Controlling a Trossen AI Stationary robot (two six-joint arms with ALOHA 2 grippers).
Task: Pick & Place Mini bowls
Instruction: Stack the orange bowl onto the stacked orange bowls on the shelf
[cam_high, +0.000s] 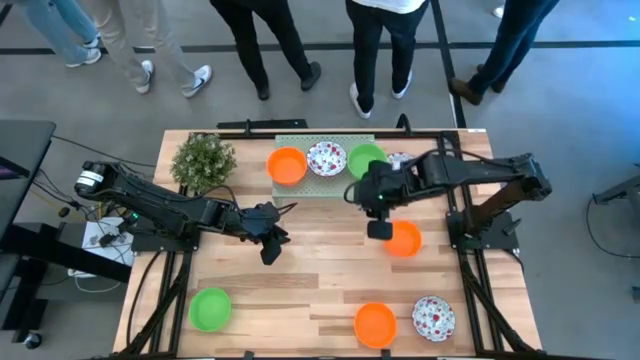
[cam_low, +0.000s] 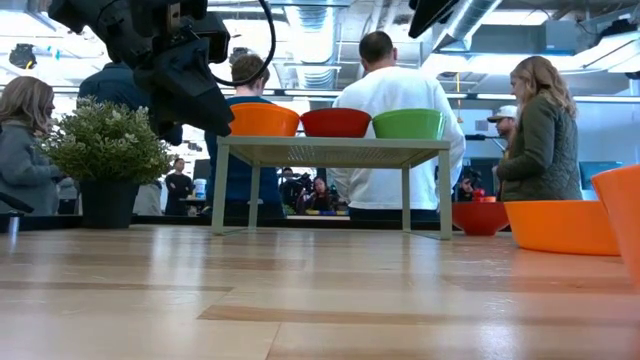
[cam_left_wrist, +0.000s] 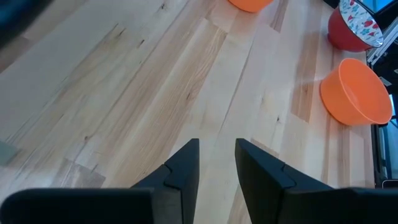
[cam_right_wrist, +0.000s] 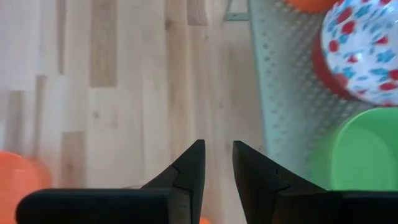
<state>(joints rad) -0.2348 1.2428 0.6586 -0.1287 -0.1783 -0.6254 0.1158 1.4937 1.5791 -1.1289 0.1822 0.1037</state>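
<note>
Hovering over bare wood near the tabletop's (cam_high: 300, 270) centre, the left gripper (cam_left_wrist: 216, 163) shows a narrow gap between its two dark wedge-shaped fingers and nothing between them, released and empty; the right gripper (cam_right_wrist: 217, 163) likewise has its fingers slightly apart with nothing in them, held beside the rack (cam_right_wrist: 280, 93), at about one o'clock from the centre in the high view.

The tabletop is pale planked wood with visible grain; the rack (cam_high: 322, 165) is a pale green perforated platform on thin legs at twelve o'clock; on it sit an orange bowl (cam_high: 287, 165), a white bowl with red speckles (cam_high: 326, 158) and a green bowl (cam_high: 364, 160), all round, smooth and shallow; in the low view the speckled one shows a red outside (cam_low: 336, 122).

Another orange bowl (cam_high: 405, 240) lies on the wood at three o'clock from the centre, just by the right gripper (cam_high: 380, 228); a green bowl (cam_high: 211, 308) sits at seven o'clock; an orange bowl (cam_high: 375, 324) and a speckled bowl (cam_high: 433, 317) sit side by side at five o'clock; a bushy potted plant (cam_high: 203, 160) stands at eleven o'clock.

The left arm (cam_high: 160, 205) reaches in from nine o'clock, stretched low; the right arm (cam_high: 480, 172) comes from three o'clock, folded at the elbow with its wrist turned down; people (cam_low: 395, 110) stand beyond the far edge.
</note>
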